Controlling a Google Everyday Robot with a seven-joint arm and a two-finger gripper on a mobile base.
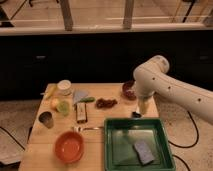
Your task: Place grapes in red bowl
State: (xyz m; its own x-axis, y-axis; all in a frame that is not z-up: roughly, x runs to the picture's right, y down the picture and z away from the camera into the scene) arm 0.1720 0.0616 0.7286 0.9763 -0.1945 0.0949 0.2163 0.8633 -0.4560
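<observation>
The gripper [137,113] hovers beside the red bowl [129,90]; whether its jaws are apart cannot be told. Reaching for the grapes [106,103], it may clip that bowl.

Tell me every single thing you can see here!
table: one, light wood, centre
grapes: one cluster, dark red-brown, mid table
red bowl: one, dark maroon, back right, partly behind the arm
orange bowl: one, bright orange, front left
tray: one, green, front right
sponge: one, grey-blue, inside the tray
cup: one, metal grey, left edge
jar: one, white, back left
green fruit: one, light green, in front of the jar
packet: one, grey-blue, right of the jar
snack bar: one, beige with dark edges, in front of the packet
arm: one, white, reaching in from the right
end effector: one, pale, between red bowl and tray
</observation>
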